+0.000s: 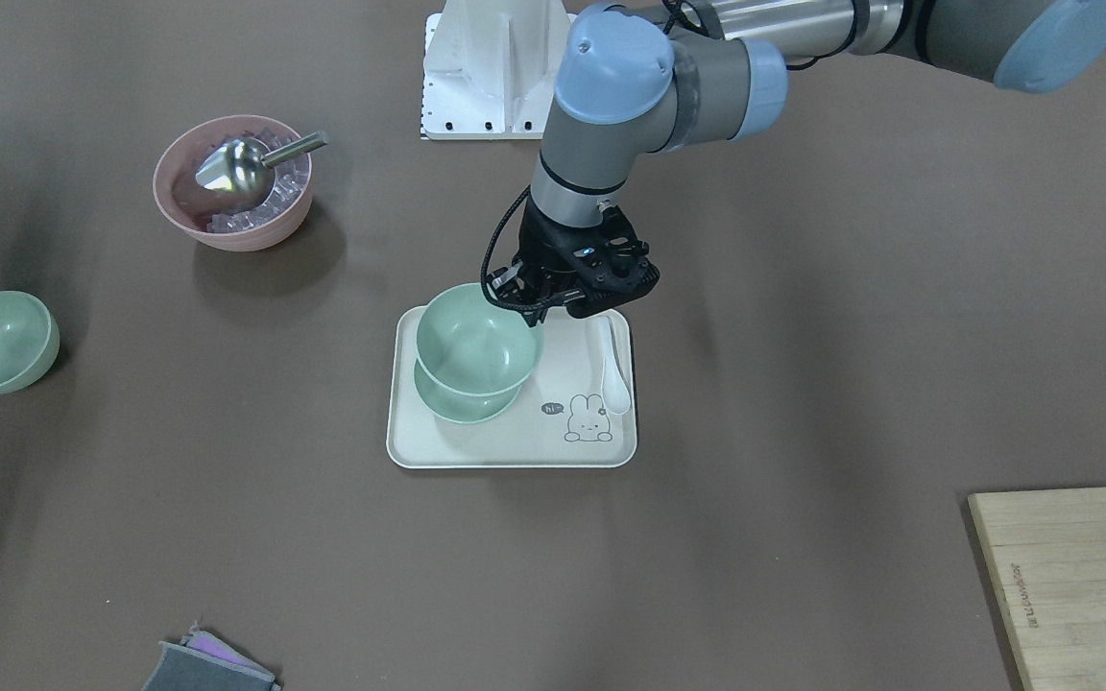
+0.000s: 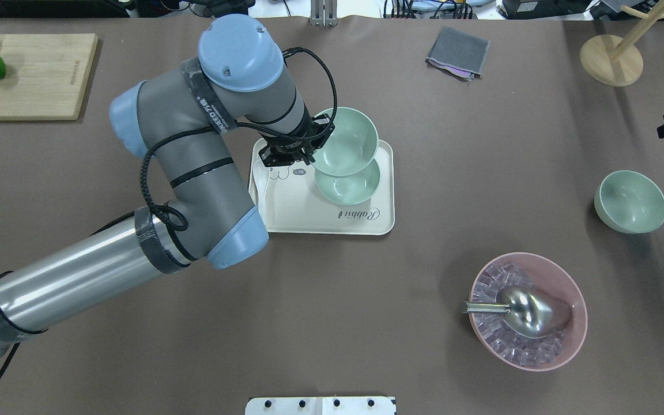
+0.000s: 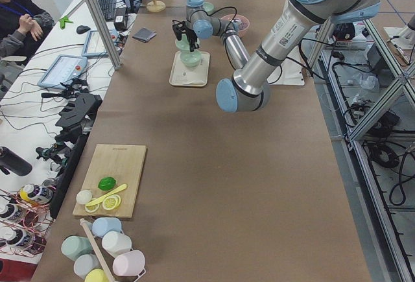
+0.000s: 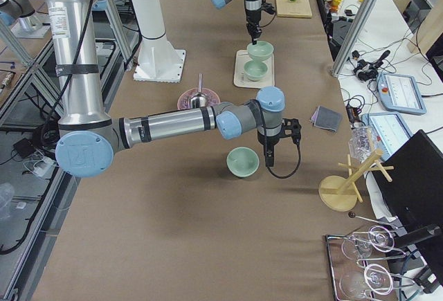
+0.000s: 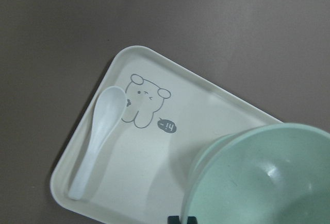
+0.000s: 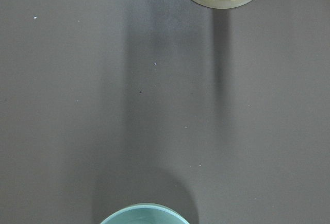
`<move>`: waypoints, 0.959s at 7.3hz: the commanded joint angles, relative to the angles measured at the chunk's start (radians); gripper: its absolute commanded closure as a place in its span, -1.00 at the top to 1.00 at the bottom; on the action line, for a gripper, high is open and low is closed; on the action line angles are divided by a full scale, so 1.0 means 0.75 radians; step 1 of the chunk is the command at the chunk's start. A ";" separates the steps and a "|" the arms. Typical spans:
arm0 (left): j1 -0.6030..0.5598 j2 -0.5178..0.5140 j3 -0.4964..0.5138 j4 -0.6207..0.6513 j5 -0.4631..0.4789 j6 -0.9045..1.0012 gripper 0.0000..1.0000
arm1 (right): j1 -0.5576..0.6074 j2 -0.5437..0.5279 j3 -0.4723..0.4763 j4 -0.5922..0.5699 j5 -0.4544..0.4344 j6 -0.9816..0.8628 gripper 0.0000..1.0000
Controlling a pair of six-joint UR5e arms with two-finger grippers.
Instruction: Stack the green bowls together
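My left gripper (image 2: 316, 143) is shut on the rim of a pale green bowl (image 2: 348, 140). It holds this bowl just above a second green bowl (image 2: 349, 184), partly over it and offset toward the table's far side. The second bowl sits on a cream rabbit tray (image 2: 309, 219). In the front view the held bowl (image 1: 478, 338) overlaps the lower bowl (image 1: 462, 408). A third green bowl (image 2: 630, 202) stands alone at the right. My right gripper (image 4: 268, 159) hangs beside it in the exterior right view; I cannot tell whether it is open.
A pink bowl (image 2: 528, 311) with ice cubes and a metal scoop stands at the near right. A white spoon (image 1: 615, 369) lies on the tray. A cutting board (image 2: 26, 75) with fruit, a grey cloth (image 2: 457, 53) and a wooden stand (image 2: 611, 57) line the far edge.
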 commanded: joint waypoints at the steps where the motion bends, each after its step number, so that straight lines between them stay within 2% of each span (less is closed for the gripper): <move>1: 0.027 -0.035 0.131 -0.108 0.040 -0.029 -1.00 | 0.000 0.000 0.000 0.000 0.001 0.000 1.00; 2: 0.044 -0.035 0.158 -0.145 0.083 -0.032 -1.00 | 0.000 0.002 -0.002 0.000 -0.001 0.000 1.00; 7: 0.056 -0.027 0.167 -0.147 0.084 -0.015 -1.00 | 0.000 0.002 -0.006 0.000 -0.001 0.000 1.00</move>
